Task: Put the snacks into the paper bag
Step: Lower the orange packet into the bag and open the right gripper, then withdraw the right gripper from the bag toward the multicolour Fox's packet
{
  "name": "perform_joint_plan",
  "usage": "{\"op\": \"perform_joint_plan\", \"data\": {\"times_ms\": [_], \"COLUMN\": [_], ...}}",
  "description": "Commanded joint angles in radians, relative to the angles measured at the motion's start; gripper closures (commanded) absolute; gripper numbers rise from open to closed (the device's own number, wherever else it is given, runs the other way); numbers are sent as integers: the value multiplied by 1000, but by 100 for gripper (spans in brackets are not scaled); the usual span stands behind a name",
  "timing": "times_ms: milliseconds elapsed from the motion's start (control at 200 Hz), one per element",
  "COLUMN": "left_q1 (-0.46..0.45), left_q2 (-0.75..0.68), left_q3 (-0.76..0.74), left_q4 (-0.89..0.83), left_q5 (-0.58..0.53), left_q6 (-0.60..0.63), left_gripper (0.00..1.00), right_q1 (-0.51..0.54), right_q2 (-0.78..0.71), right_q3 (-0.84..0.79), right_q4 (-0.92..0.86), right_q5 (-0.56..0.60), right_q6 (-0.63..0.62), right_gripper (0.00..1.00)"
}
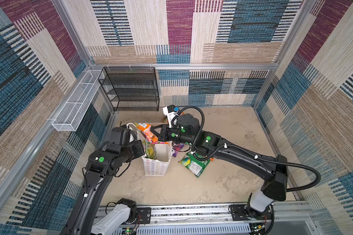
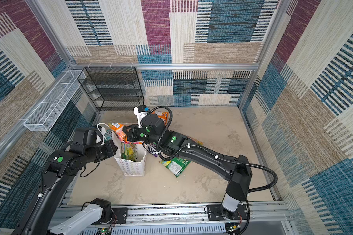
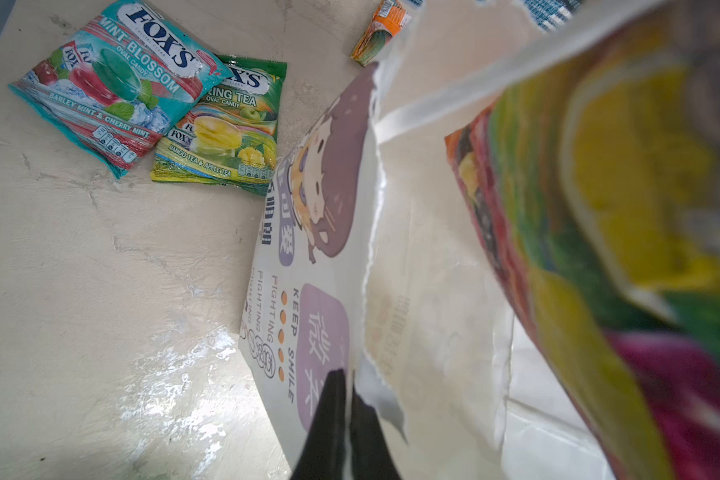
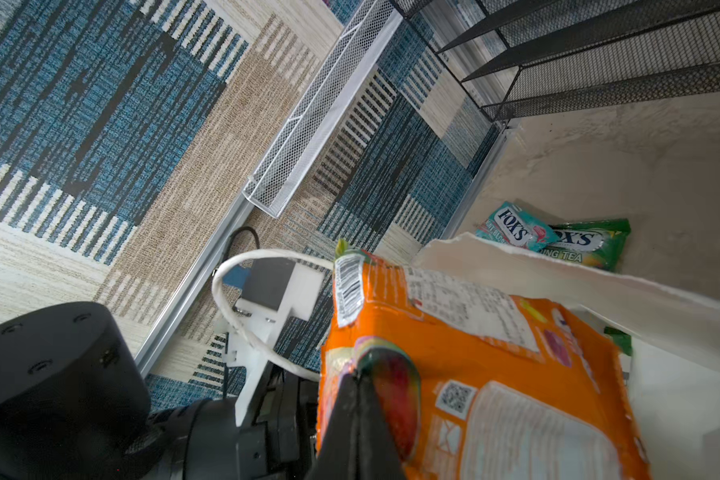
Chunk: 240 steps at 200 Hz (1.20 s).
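The white paper bag (image 1: 157, 164) (image 2: 134, 168) stands open mid-floor; its cartoon-girl face (image 3: 321, 208) shows in the left wrist view. My left gripper (image 1: 141, 147) (image 3: 350, 386) is shut on the bag's left wall at the rim. My right gripper (image 1: 152, 131) (image 4: 360, 374) is shut on an orange snack packet (image 1: 148, 132) (image 4: 495, 353), tilted over the bag's rear rim (image 4: 558, 270). A yellow-green packet (image 1: 150, 151) (image 3: 599, 208) sits inside. Teal (image 3: 113, 91) and green tea (image 3: 225, 129) packets lie left of the bag. Purple (image 1: 178, 147) and green (image 1: 194, 163) packets lie to its right.
A black mesh rack (image 1: 130, 89) stands against the back wall, and a white wire basket (image 1: 75, 103) hangs on the left wall. Another orange packet (image 2: 163, 116) lies behind the right wrist. The bag's cord handle (image 4: 242, 316) loops by the left wrist.
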<state>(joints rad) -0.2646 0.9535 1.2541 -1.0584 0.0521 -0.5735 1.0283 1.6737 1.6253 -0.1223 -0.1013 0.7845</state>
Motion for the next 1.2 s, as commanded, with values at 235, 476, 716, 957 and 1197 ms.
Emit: {"op": "perform_joint_plan", "data": {"times_ms": [235,476,716,957,1197], "left_q1": [-1,-1,-1,-1,-1], "left_q2": [-4,20,25,33,18], "left_q3": [-18,-13,-33,-53,-58], "left_q4": [45,46,59,68,67], "left_q5": [-38,-35,-42,-52,-45], "left_q6": [-35,-35,-40,-28,-25], "left_gripper": [100,100,100,100,100], "right_q1": [1,1,1,-1,-140], "right_q2": [-45,-59,-98,-216,-347], "right_q3": [-22,-51,9,27,-117], "right_q4": [69,71,-8,-166,-218], "right_q5": [87,87,95,269,399], "right_q6": [7,-1,-105,-248,-217], "right_gripper": [95,74,43,12,2]}}
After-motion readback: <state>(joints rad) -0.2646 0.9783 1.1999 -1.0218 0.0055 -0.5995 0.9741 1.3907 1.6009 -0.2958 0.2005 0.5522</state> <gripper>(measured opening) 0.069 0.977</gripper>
